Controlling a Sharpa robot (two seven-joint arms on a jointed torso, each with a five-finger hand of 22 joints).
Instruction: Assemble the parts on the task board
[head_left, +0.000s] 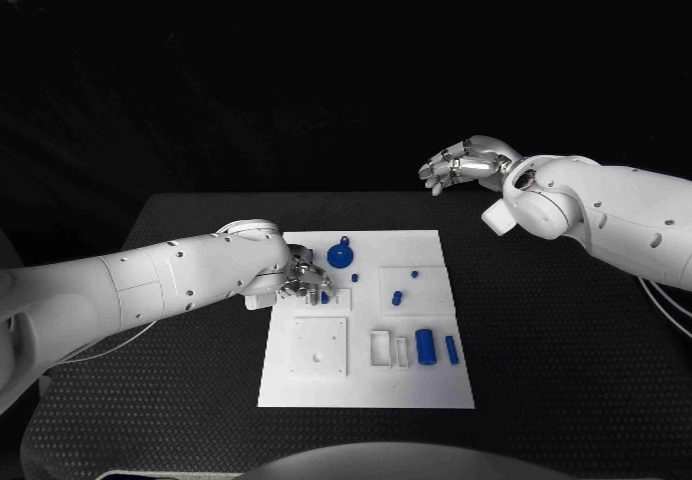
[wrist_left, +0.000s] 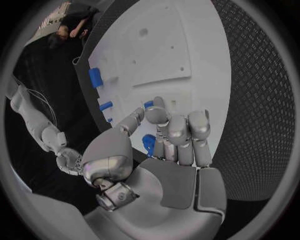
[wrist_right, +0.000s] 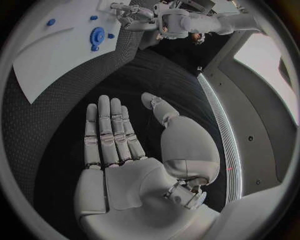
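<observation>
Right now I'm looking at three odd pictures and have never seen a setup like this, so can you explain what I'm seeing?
This is a robot with two white arms ending in silver hands, at a black table. One picture looks down from its head; the two round ones come from cameras at its wrists. On the table lies a white board with small blue parts: a disc, a cylinder, a few pegs. The left hand is down on the board, fingers curled by a blue part; whether it grips that part is unclear. The right hand is raised beyond the board, flat and holding nothing.
</observation>
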